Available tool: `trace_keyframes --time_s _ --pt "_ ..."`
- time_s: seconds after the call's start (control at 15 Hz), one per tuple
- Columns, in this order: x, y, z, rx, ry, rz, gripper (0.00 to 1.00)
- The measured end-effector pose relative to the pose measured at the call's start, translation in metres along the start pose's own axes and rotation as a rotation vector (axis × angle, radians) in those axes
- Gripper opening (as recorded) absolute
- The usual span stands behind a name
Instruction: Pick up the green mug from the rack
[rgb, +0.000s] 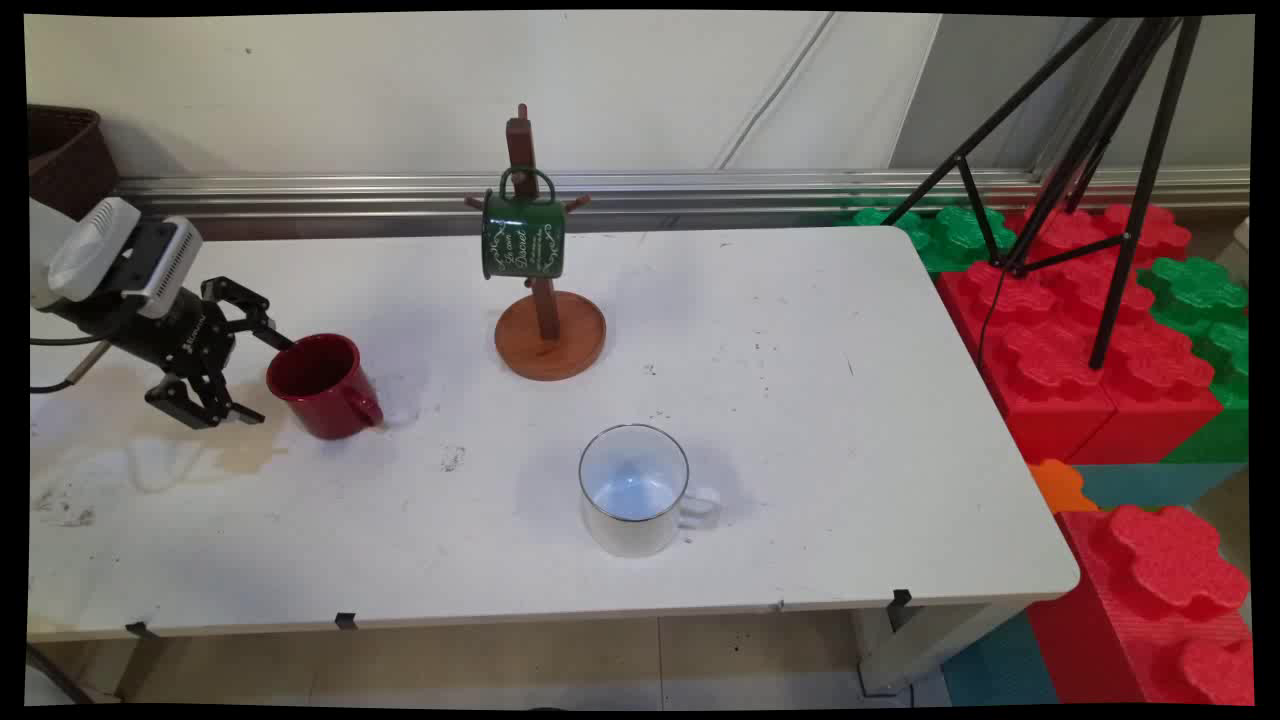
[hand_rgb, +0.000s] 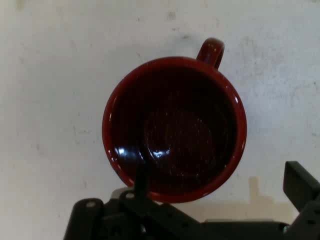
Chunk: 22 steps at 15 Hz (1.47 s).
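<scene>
Main view, left of frame: the gripper (rgb: 262, 378) was spread wide at the red mug (rgb: 322, 386), one finger at the rim's upper edge, the other clear on the table (rgb: 800, 400) side. The mug was upright, mouth facing up, handle lower right. A secure hold would, in my judgement, need the rim wall centred between the fingers. Right of it stood the mug tree (rgb: 545, 300) bearing a green mug (rgb: 523, 235), then a white mug (rgb: 634, 490).
</scene>
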Motion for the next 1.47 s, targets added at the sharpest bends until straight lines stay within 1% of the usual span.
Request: trace_keyframes --time_s 0.33,0.6,1.07,1.27,1.47 --pt "0.001 -0.002 -0.013 0.01 0.031 -0.032 1.0" --pt "0.003 -0.004 -0.024 0.014 0.078 -0.085 1.0" --pt "0.014 -0.008 -0.041 0.002 0.198 -0.193 1.0" --pt "0.021 -0.012 -0.048 -0.002 0.269 -0.25 1.0" --pt "0.028 -0.016 -0.054 -0.003 0.325 -0.291 1.0"
